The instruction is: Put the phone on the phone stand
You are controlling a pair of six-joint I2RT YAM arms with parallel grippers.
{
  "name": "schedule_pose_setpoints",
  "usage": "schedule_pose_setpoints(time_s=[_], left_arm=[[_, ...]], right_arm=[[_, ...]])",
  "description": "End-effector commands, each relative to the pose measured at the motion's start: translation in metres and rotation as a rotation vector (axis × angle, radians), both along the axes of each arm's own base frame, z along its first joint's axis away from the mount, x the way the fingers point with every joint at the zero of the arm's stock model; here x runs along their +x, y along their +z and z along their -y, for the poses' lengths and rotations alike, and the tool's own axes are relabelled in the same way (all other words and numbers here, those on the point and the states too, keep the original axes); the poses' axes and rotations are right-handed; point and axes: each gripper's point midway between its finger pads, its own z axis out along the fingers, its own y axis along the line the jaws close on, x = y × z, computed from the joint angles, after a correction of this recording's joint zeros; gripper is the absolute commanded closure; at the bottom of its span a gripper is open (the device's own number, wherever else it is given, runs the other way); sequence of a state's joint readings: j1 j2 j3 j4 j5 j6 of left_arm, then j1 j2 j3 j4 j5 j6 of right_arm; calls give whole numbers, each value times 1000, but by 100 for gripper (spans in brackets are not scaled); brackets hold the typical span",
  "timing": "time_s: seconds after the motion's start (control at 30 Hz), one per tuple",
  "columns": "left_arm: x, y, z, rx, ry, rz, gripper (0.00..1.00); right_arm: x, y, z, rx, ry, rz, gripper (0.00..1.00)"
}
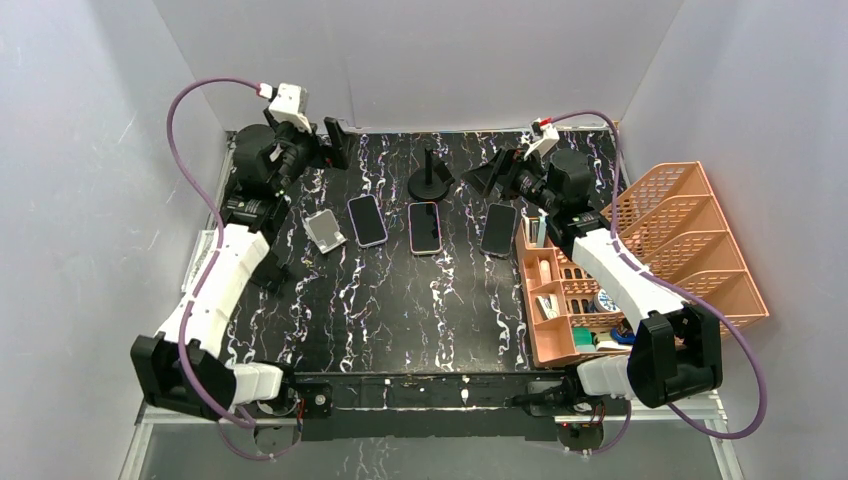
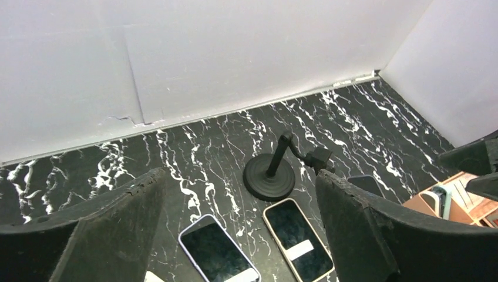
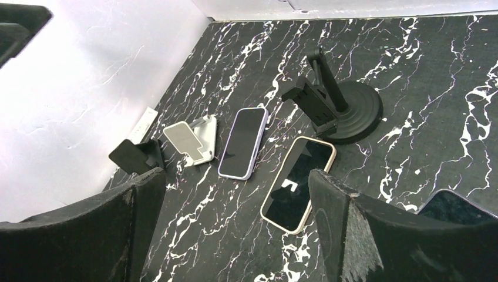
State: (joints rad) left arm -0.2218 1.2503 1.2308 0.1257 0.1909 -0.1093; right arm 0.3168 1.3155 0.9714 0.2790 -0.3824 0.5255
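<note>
Just in front of the black round-based phone stand [image 1: 430,178] lies the cream-cased phone [image 1: 425,227], flat, screen up, while the left gripper [image 1: 337,143] and right gripper [image 1: 482,179] flank the stand, spread and empty; pinching its long edges squarely looks wisest

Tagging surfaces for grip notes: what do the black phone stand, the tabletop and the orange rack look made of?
Phone stand: matte black, metal or hard plastic, unclear; dull ringed base.
Tabletop: black marble-look sheet with white veins, possibly printed; slight sheen.
Rack: peach-orange plastic, moulded lattice walls.
</note>
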Motion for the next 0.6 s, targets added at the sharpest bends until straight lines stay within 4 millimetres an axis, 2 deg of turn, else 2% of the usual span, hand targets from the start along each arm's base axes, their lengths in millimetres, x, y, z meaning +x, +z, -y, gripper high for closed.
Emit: schedule_pose_setpoints(time_s=[0.0, 0.1, 0.23, 0.3, 0.4, 0.47, 0.57], left_arm=[[8, 7, 19, -38, -100, 29, 2], [20, 6, 28, -58, -128, 41, 2], [48, -9, 45, -86, -181, -36, 2], [61, -34, 51, -49, -189, -65, 2], [71, -80, 42, 76, -146, -48, 2], [74, -96, 42, 103, -151, -38, 2], [83, -115, 63, 105, -246, -135, 2]], right_arm=[[0, 27, 0, 7, -7, 89, 1], [-7, 26, -3, 10, 32, 113, 1], [-16, 25, -4, 7, 60, 149, 1], [-18, 26, -1, -3, 47, 153, 1], [-22, 29, 2, -29, 43, 165, 1], [-25, 28, 4, -44, 45, 176, 1], [-29, 27, 6, -49, 46, 184, 1]])
